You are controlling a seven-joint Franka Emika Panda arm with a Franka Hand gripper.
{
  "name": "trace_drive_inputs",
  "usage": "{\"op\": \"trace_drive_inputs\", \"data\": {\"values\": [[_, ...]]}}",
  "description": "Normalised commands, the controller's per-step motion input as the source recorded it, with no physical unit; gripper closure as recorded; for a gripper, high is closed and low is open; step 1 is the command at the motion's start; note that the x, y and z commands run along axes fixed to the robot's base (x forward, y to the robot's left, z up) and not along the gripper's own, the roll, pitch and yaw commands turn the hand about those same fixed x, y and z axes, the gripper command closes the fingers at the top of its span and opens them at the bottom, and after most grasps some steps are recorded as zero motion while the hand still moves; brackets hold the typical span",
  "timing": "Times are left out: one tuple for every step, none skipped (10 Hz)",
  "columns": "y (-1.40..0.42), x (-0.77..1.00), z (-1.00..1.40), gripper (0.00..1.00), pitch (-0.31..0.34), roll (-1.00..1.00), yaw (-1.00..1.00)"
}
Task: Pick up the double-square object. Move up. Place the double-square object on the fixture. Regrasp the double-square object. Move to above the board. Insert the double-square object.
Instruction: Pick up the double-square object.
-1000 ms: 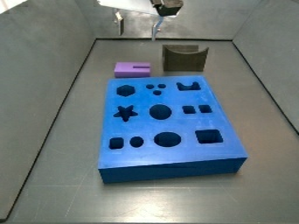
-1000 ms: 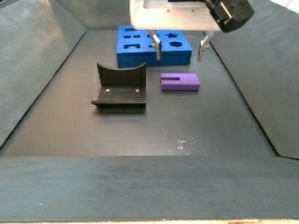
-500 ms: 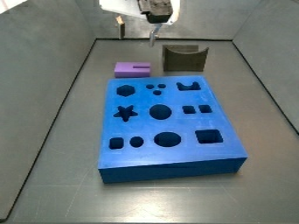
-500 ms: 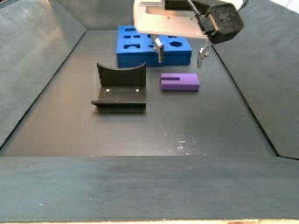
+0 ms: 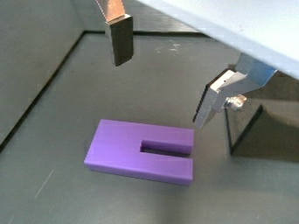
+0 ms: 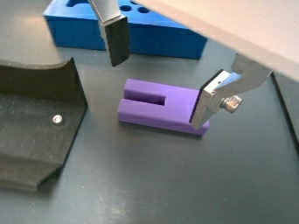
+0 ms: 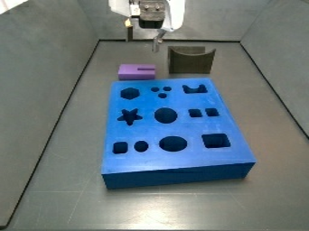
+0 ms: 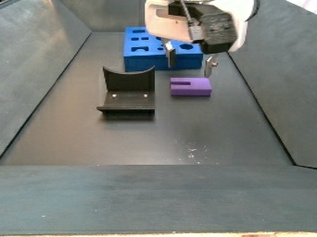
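Observation:
The double-square object (image 7: 136, 70) is a light-purple block with a notch, lying flat on the dark floor; it also shows in a side view (image 8: 191, 87) and in both wrist views (image 5: 131, 150) (image 6: 149, 93). My gripper (image 7: 144, 38) (image 8: 187, 59) hangs open and empty above it. In both wrist views the gripper (image 5: 159, 93) (image 6: 158, 94) has its fingers (image 5: 119, 39) (image 6: 211, 103) spread to either side of the block, well clear of it. The dark fixture (image 7: 190, 60) (image 8: 126, 93) stands beside the block. The blue board (image 7: 175, 126) (image 8: 161, 48) lies next to both.
Grey walls (image 7: 72, 81) (image 8: 50, 65) enclose the dark floor on both sides. The fixture's curved wall (image 6: 35, 105) is close beside the block, and the board's edge (image 6: 152, 44) lies just beyond it.
My gripper has moved down a little above the purple block and has turned at the wrist. The block, fixture and board have not moved.

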Motion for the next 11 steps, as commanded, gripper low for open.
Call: {"op": "trace_drive_inputs", "data": {"values": [[-0.01,0.14,-0.17,0.00,0.020,0.03,-0.55],[0.00,0.15,-0.28,0.00,0.111,0.00,-0.63],[-0.02,0.13,-0.29,0.00,0.111,0.00,-0.69],[-0.10,0.12,-0.23,0.00,0.094,0.00,-0.64],[-0.01,0.09,0.00,0.00,0.009,0.05,-0.01],[0.00,0.01,-0.01,0.00,-0.029,0.00,0.00],[-0.20,-0.07,-0.16,0.00,-0.146,0.00,-0.17],[-0.30,-0.01,-0.25,0.00,-0.111,0.00,-0.38],[-0.30,0.00,-0.33,0.00,-0.089,0.00,-0.45],[-0.29,0.00,-0.37,0.00,-0.129,0.00,-0.53],[-0.14,0.00,-0.45,0.00,-0.214,0.01,-0.62]]}}
